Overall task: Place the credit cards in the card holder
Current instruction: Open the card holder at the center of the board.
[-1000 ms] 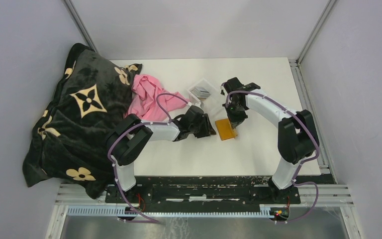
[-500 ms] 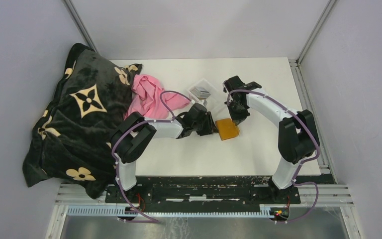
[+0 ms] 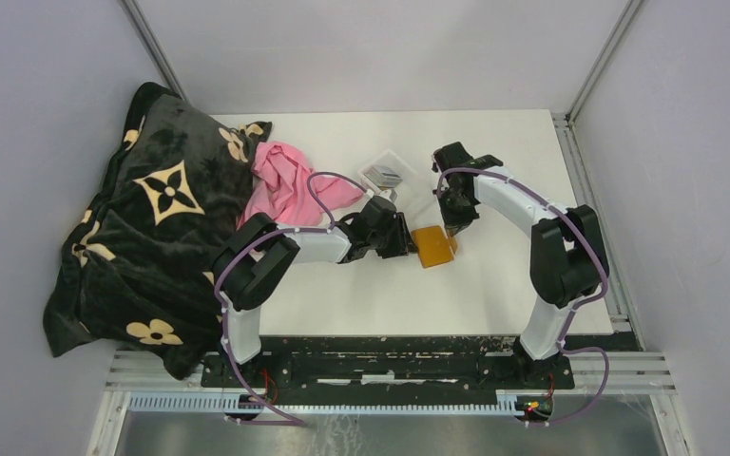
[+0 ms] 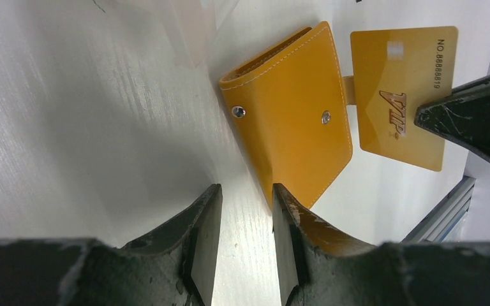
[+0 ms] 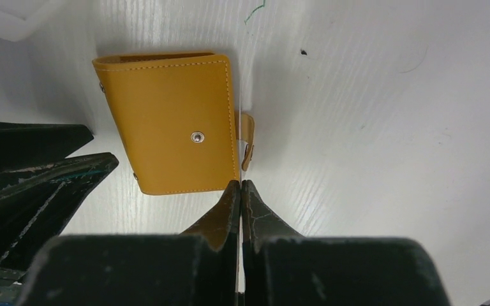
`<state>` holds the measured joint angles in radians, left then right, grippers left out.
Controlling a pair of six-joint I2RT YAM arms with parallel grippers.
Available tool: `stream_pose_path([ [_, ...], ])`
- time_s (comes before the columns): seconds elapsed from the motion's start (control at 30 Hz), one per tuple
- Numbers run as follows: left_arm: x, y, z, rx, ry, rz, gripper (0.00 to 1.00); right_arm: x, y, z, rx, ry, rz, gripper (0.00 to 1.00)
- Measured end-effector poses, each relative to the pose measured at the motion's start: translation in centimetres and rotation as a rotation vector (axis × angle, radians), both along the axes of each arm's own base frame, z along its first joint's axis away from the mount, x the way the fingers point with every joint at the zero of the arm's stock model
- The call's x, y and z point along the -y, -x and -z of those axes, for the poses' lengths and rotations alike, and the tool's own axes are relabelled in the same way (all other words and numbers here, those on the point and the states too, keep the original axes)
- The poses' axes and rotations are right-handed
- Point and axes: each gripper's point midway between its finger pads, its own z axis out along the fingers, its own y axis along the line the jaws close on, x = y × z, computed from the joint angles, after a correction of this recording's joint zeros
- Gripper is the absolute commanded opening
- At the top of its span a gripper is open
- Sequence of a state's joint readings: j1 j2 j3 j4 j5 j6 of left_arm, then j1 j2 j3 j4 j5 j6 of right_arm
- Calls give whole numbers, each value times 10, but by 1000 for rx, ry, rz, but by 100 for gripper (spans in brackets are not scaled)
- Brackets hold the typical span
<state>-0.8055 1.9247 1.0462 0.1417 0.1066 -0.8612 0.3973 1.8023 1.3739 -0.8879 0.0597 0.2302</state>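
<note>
We find the card holder [image 4: 287,108] lying closed on the white table [image 3: 361,294], snaps up, between the two grippers. The left gripper [image 4: 245,197] sits low beside its corner, fingers spread over bare table. The right gripper [image 5: 240,188] pinches a gold card [image 4: 399,95] by one edge, just off the holder's strap side; further credit cards [image 3: 383,175] sit in the clear tray [image 3: 397,160] behind.

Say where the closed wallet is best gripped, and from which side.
Likely the top flap at the strap edge. The wallet lies flat and shut, so that opening edge offers a lip; come in low from the strap side and pinch the flap.
</note>
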Motion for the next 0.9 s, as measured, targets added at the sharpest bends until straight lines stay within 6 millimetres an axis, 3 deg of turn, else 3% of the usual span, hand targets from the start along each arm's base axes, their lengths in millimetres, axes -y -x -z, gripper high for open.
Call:
stream_pose_path([
  [0.43, 0, 0, 1, 3, -3, 4, 43, -3, -2, 17, -27, -55, 40, 1],
  [0.9, -1, 0, 1, 14, -12, 17, 42, -7, 0, 18, -25, -135, 82, 1],
])
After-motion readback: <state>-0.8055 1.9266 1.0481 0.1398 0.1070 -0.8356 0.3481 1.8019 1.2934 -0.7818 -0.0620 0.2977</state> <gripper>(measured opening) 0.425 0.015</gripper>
